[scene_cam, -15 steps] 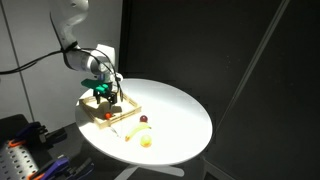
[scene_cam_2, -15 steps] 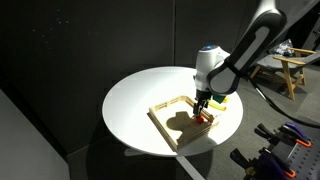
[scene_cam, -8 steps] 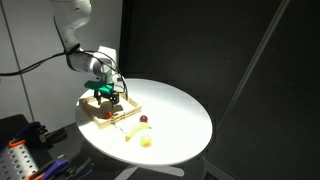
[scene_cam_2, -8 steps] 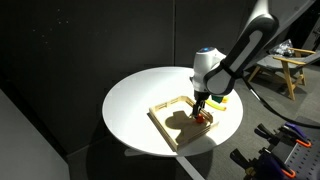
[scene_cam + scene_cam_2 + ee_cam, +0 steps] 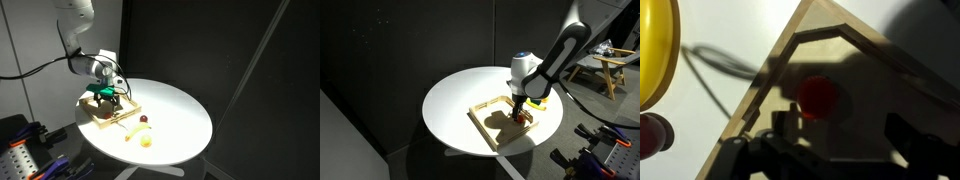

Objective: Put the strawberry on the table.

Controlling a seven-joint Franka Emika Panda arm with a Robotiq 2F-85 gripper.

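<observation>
The strawberry point(image 5: 820, 97) is a small orange-red piece lying in shadow inside the wooden tray point(image 5: 845, 22), near the tray's corner. It shows as a red spot point(image 5: 522, 118) under the arm in an exterior view. My gripper point(image 5: 845, 135) is open and hangs low over the tray, with the strawberry just ahead of one finger and not between the tips. Both exterior views show the gripper point(image 5: 105, 97) point(image 5: 520, 108) above the tray point(image 5: 108, 124) point(image 5: 485, 128) on the round white table point(image 5: 180, 110) point(image 5: 455, 100).
A maroon round piece point(image 5: 143, 119) point(image 5: 652, 132) and yellow pieces point(image 5: 146, 140) point(image 5: 655, 50) lie on the table beside the tray. A yellow piece point(image 5: 538, 100) shows behind the arm. Dark curtains surround the table; a cable's shadow crosses the tabletop.
The gripper has come down slightly toward the tray floor. The strawberry and the other pieces have not moved.
</observation>
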